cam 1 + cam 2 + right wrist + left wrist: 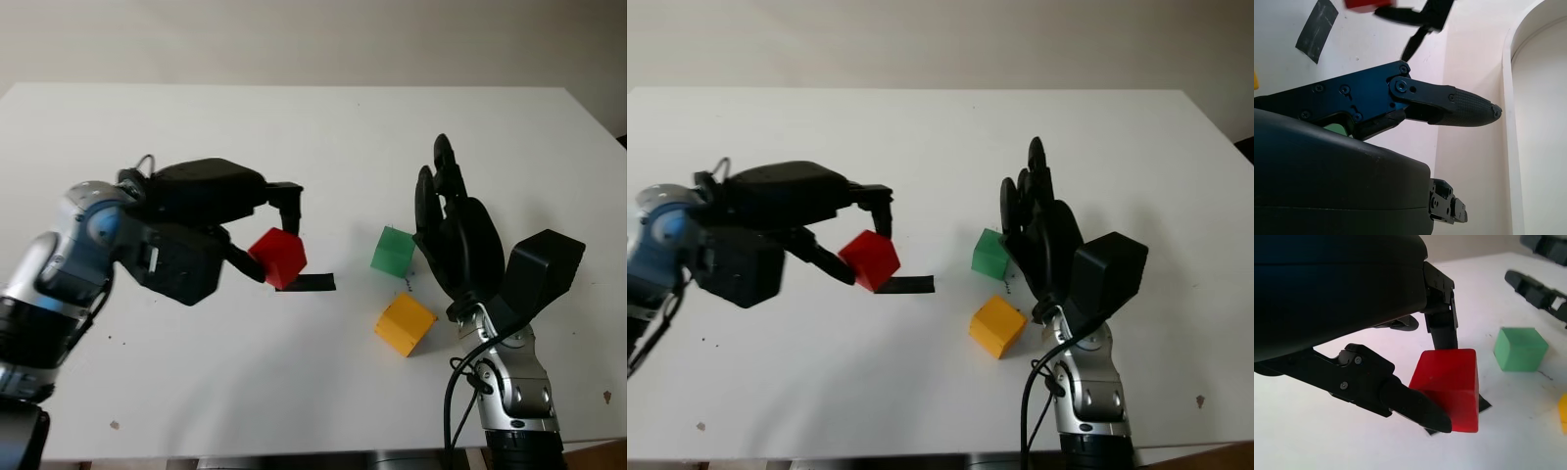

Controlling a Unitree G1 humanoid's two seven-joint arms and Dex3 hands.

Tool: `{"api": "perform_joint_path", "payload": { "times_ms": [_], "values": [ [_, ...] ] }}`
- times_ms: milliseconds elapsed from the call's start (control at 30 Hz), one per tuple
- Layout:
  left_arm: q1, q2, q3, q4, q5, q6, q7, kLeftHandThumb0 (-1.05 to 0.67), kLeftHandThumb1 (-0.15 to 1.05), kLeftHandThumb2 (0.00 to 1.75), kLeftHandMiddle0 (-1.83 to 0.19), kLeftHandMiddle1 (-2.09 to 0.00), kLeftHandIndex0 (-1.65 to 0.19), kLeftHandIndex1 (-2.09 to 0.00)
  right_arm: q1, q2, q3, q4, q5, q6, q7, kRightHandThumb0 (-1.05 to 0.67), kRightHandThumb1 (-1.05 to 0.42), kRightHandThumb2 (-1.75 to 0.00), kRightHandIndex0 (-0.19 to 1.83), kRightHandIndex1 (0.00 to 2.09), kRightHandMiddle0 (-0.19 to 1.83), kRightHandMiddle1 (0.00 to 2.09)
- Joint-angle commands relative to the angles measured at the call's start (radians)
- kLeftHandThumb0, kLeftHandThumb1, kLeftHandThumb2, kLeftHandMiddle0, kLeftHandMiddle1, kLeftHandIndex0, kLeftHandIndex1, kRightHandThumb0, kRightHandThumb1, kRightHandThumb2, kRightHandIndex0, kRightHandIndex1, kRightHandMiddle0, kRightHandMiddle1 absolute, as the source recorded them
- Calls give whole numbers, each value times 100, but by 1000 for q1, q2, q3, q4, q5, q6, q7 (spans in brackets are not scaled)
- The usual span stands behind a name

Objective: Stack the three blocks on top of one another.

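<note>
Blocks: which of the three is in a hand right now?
The red block, pinched by the left hand above the black tape strip. The green block and yellow block sit free on the table.

Bright, even light washes the white worktop (pixel 323 127); shadows under the blocks are soft and faint. In the wrist views the near black robot hand (pixel 1327 293) shell looms dark and slightly blurred.

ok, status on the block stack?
Left hand shut on red block, above the black tape strip. Right hand open beside green block. Yellow block apart on the table; nothing stacked, nothing blocking.
</note>
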Motion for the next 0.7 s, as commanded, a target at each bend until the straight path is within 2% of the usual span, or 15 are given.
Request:
{"api": "perform_joint_path", "payload": {
  "times_ms": [0,300,667],
  "values": [
    [-29,-19,-12,21,7,-11,18,-38,95,5,-34,-10,-39,-138,4,-4,1,-25,-3,-4,-1,-71,-105,-60,-19,0,-19,0],
    [-18,-54,-59,83,103,-39,90,-38,95,5,-35,-11,-37,-137,1,-4,2,-23,-4,-7,-4,-71,-105,-60,-19,0,-19,0],
    [-22,-76,-76,95,162,-25,118,-36,95,5,-35,-11,-39,-137,4,-1,3,-26,-1,-6,-4,-71,-105,-60,-19,0,-19,0]
  ]
}}
